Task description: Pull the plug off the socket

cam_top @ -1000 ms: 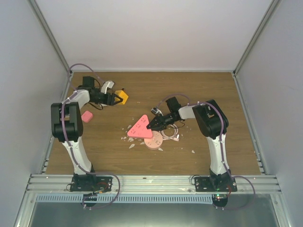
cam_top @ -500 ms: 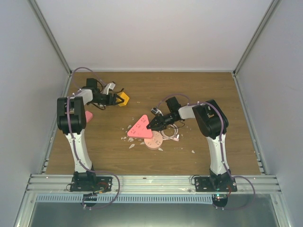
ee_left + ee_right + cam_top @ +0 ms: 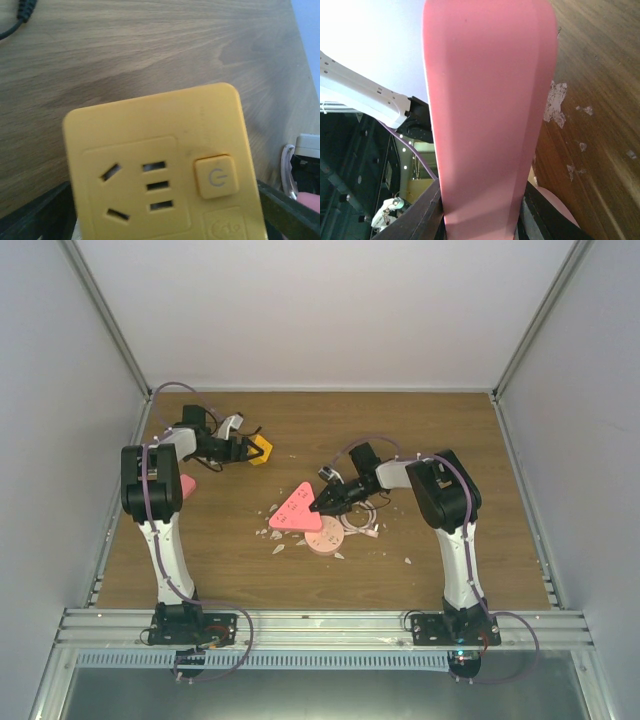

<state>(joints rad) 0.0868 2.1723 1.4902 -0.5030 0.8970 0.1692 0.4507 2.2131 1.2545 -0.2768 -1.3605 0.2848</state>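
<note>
Step in hand, as judged: steadying the socket (image 3: pixel 293 510). The right gripper (image 3: pixel 322 504) pinches its edge, holding it just left of the round pink disc (image 3: pixel 326 540). The left gripper (image 3: pixel 245 448) flanks the yellow cube (image 3: pixel 160 165), well apart from the disc, beyond and left of it. You cannot tell whether those jaws pinch the cube or stand clear. Next, you must bring the left gripper to the plug. No plug is discernible; it is possibly hidden behind the socket.
</note>
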